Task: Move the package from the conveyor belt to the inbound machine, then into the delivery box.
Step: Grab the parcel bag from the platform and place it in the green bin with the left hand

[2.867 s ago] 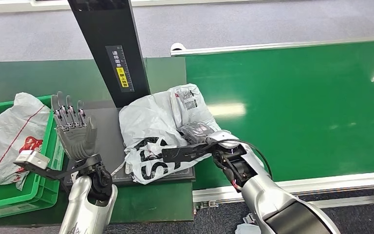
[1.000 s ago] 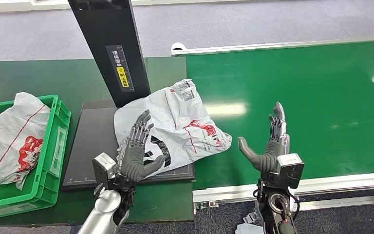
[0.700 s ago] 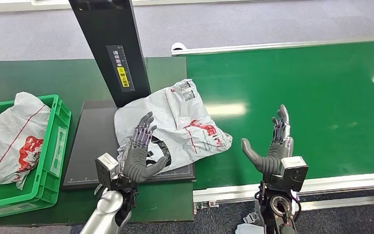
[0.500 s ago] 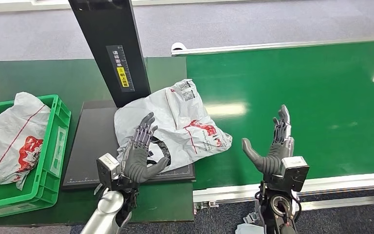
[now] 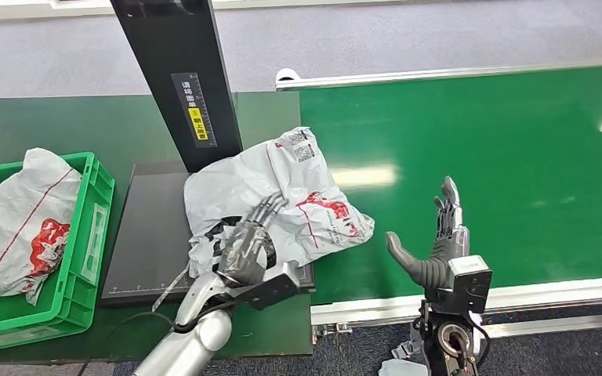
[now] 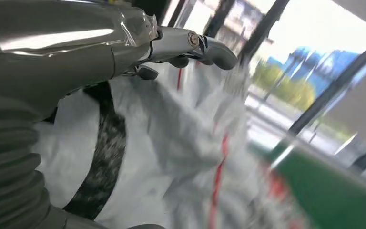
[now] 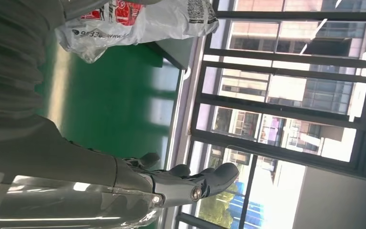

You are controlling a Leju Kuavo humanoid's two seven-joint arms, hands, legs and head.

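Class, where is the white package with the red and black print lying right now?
In the head view the package lies mid-frame on the dark scanner platform, at the black post, spilling onto the green belt.

Left hand (image 5: 244, 249) lies flat; right hand (image 5: 437, 244) upright, spread.

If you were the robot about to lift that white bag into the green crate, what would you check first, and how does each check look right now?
1. Package on the black scanner platform: ok.
2. Left robot hand on the package: ok, it rests on top.
3. Firm grip on the package: cannot tell.
4. Right robot hand clear of the package: ok, open over the green belt.
5. Room in the green crate: cannot tell, another bag already lies inside.
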